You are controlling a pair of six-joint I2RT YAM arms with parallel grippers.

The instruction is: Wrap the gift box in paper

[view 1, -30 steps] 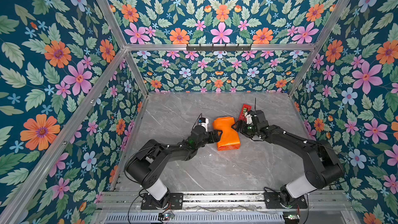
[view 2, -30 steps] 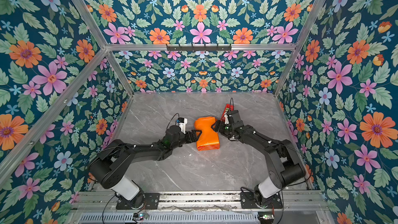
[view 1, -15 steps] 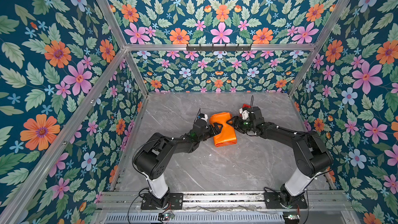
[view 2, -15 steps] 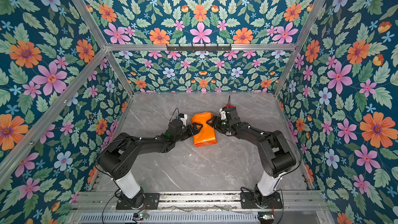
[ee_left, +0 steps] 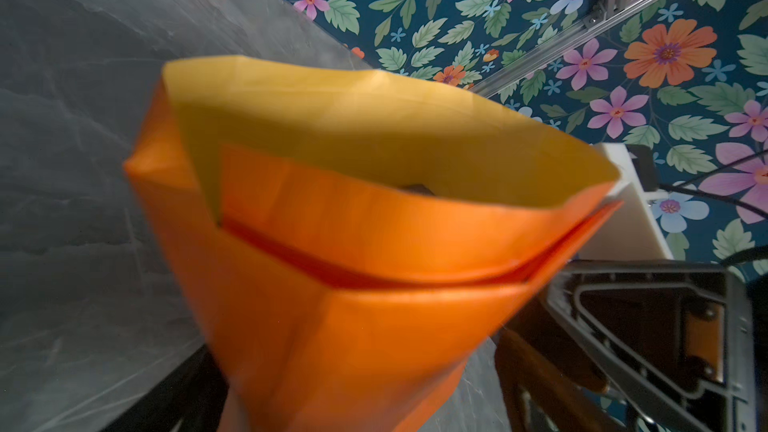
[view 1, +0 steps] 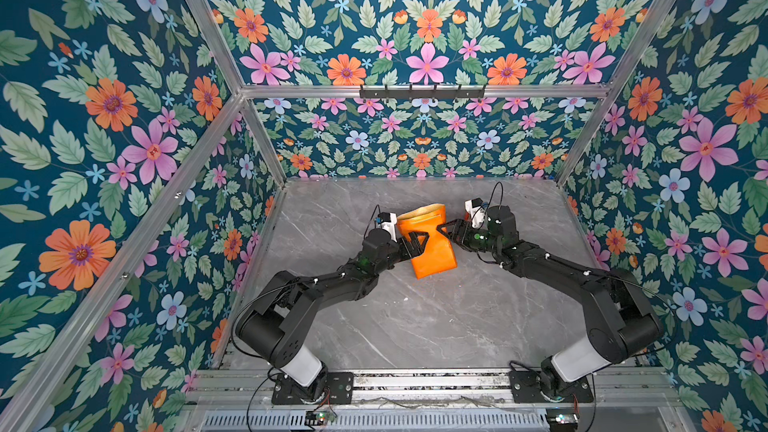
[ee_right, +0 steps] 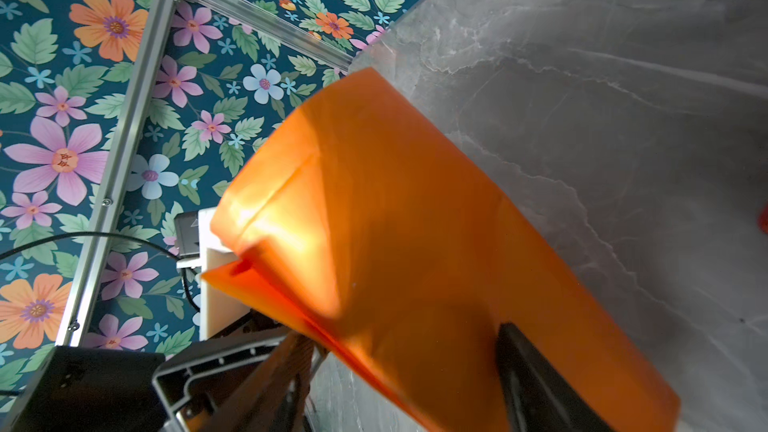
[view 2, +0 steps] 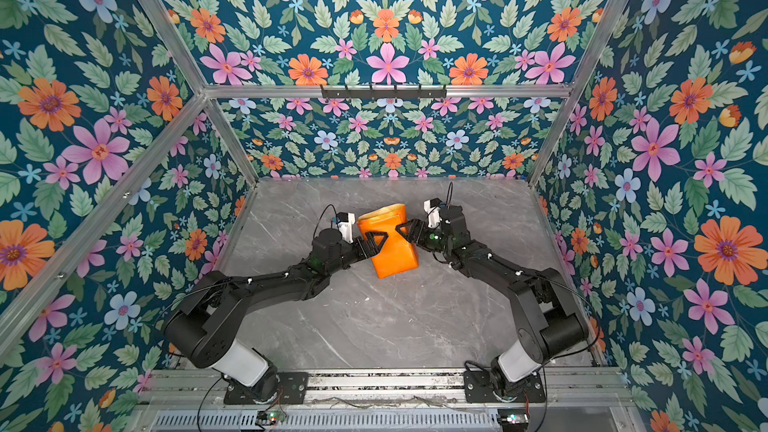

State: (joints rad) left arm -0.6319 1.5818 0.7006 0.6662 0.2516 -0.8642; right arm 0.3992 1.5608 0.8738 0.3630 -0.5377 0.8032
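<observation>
While the paper [view 1: 432,253] was held up above mid-table as a flattened orange sleeve, you had it between both arms. The left end effector [view 1: 415,240] was at its left edge and the right end effector [view 1: 450,229] at its right edge, both about mid-length, where the sleeve looked waisted. Its long axis ran from the arm bases toward the far wall, near end swung slightly right. The far end gaped open, duller yellow inner face showing in the left wrist view. The gift box was on the table outside the sleeve, mostly hidden by the right gripper. Left jaws stood wide apart, straddling the edge. Right jaws sat either side of the opposite edge, and you couldn't tell whether they bore on it. Judgement: the open end lay beyond both tips, neither arm clearly nearer, so your next reach would go forward along the axis, not sideways.
</observation>
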